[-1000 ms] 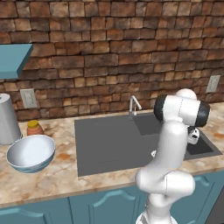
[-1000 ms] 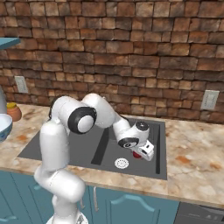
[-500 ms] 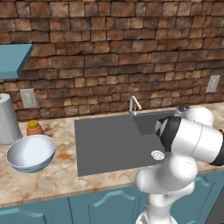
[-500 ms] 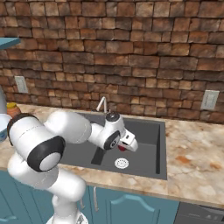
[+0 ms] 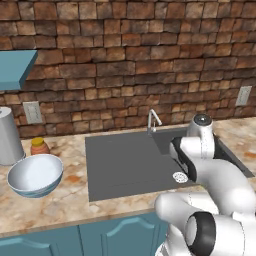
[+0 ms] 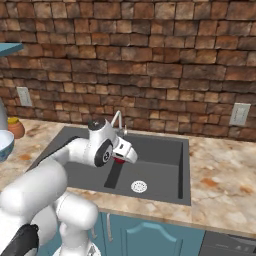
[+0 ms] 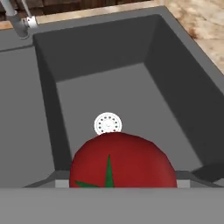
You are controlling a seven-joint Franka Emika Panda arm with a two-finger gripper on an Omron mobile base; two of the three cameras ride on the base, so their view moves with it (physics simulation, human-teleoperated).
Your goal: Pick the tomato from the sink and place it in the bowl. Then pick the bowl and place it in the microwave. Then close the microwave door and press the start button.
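My end effector [image 6: 120,159] grips the tomato [image 7: 123,161] across its middle above the sink [image 7: 175,78]; I judge it light, smooth, bruisable.

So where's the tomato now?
The tomato is held in the gripper above the sink, left of the white drain and just below the faucet in the right base view.

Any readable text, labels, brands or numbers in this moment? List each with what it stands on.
None: no word, number or brand shows in any view.
The orange-lidded jar bears no legible label.
The grey canister is plain.
The bowl carries only a faint pattern, no lettering.
The wall outlets are blank plates.
The tomato and the sink carry no marks.
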